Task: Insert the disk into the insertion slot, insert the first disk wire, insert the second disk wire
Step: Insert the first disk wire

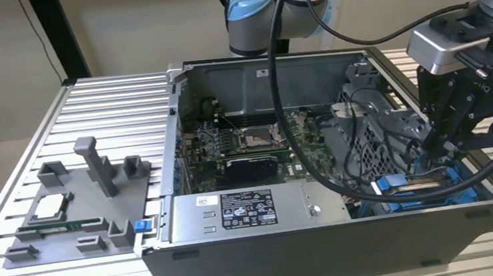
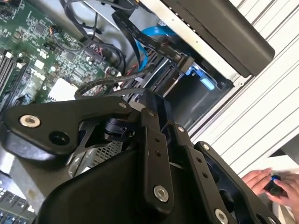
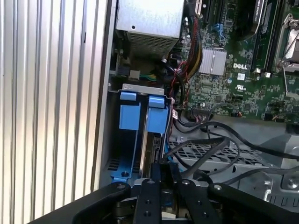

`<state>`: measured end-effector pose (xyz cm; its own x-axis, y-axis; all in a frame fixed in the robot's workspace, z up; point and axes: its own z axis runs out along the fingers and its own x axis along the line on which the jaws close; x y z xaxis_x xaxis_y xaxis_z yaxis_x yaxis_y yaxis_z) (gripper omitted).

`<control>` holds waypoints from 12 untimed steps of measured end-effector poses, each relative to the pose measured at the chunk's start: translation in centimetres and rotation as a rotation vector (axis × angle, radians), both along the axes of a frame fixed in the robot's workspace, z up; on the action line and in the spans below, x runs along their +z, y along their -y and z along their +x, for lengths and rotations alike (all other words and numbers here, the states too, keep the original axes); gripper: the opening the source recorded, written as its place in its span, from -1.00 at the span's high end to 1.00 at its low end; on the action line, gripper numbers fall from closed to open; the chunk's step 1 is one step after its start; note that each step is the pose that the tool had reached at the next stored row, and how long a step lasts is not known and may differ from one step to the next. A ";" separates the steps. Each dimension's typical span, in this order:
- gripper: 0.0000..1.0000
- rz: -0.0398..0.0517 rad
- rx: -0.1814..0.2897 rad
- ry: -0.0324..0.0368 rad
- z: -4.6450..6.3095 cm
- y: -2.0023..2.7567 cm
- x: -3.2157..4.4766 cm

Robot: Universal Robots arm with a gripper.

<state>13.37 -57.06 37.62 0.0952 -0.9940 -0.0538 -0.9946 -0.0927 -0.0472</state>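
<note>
The disk [image 1: 408,182], silver-grey in a blue frame, stands on edge in the insertion slot [image 1: 467,192], the blue-railed bay at the near corner of the open computer case on the exterior view's right. In the first wrist view the disk's thin edge [image 3: 150,149] runs down between blue rails [image 3: 127,116] of the slot. My gripper [image 1: 434,152] reaches down into the case and is shut, its black fingers [image 3: 154,173] together at the cables by the disk's end. A blue flat cable [image 2: 152,32] and black wires [image 3: 205,140] lie loose beside the bay.
A grey box with a sticker [image 1: 235,209] sits along the case's front, with the green motherboard [image 1: 247,144] behind it. A grey tray of pegs and holders [image 1: 74,213] lies on the ribbed table at the exterior view's left. A person's hand [image 2: 271,184] rests outside the case.
</note>
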 end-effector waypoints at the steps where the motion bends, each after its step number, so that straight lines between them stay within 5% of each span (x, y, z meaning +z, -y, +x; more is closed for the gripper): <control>1: 1.00 0.0013 0.000 -0.0079 0.1 0.06 -0.04; 7: 1.00 0.0096 0.000 -0.0492 1.0 0.41 -0.31; 12: 1.00 0.0161 0.000 -0.0717 2.2 0.66 -0.56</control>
<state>15.54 -57.72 37.06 0.0906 -0.9930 -0.0764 -0.9955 -0.0925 0.0227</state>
